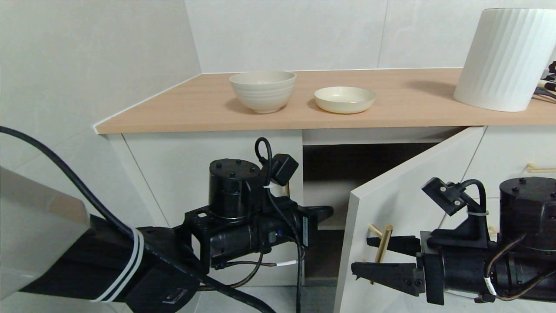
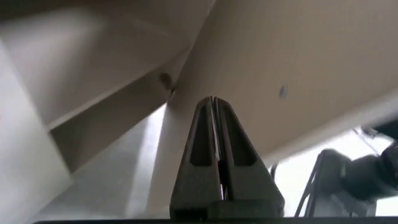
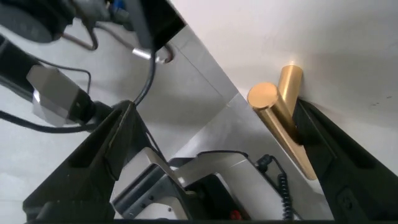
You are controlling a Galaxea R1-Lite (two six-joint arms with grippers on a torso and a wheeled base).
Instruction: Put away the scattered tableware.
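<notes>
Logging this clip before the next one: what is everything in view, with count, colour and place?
countertop: one, light wood, above the cabinets.
bowl: one, cream, on the countertop, left part.
shallow dish: one, cream, on the countertop, right of the bowl.
ribbed container: one, white, countertop's right end.
dark items: count unclear, behind the container.
cabinet door: one, white, standing open below the countertop.
door handle: one, brass, on the open door.
second handle: one, brass, far-right cabinet front.
left end effector: one, black, shut, beside the cabinet door.
right end effector: one, black, open, straddling the door handle.
</notes>
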